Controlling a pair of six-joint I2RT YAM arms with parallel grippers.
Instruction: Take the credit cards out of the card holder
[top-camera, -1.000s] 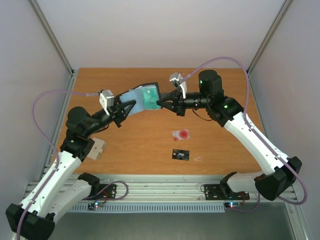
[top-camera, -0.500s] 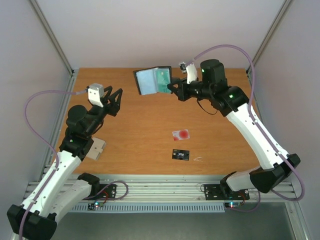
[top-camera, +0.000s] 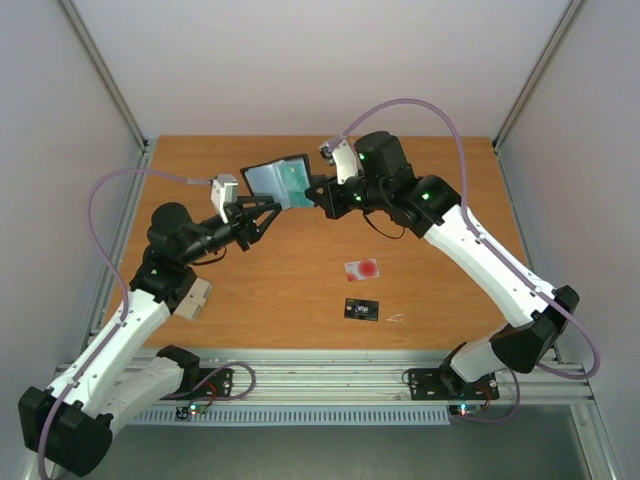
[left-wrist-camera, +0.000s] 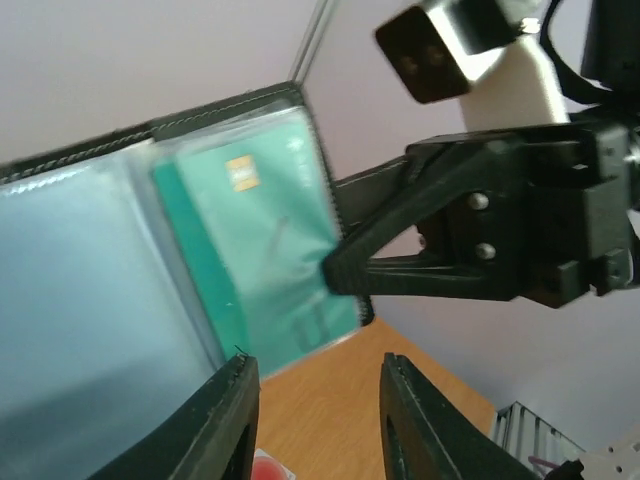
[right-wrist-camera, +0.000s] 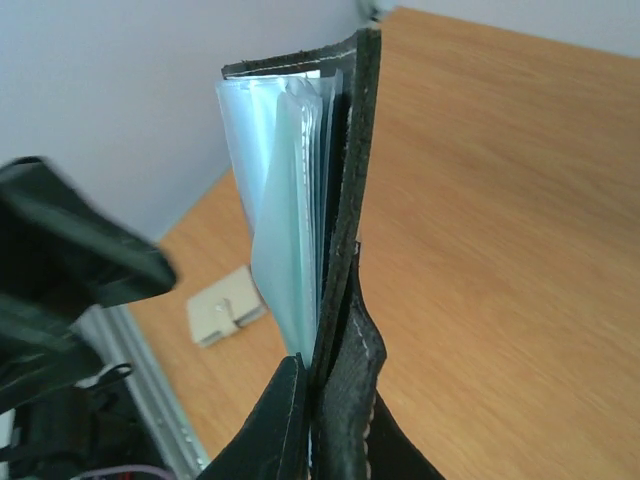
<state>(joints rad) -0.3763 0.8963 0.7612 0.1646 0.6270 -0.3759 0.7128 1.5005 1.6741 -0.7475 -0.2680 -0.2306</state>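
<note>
Black card holder (top-camera: 275, 180), clamped in the right jaws, faces the left jaws, parted to pinch a teal card (left-wrist-camera: 270, 250)

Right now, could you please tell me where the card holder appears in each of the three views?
Top external: the card holder is raised, open, over the far middle of the wooden table.
Left wrist: it fills the left half, open, with a teal-green card showing.
Right wrist: it stands upright at centre, seen edge-on.
Shared landmark: the wooden table, visible in all three.
</note>
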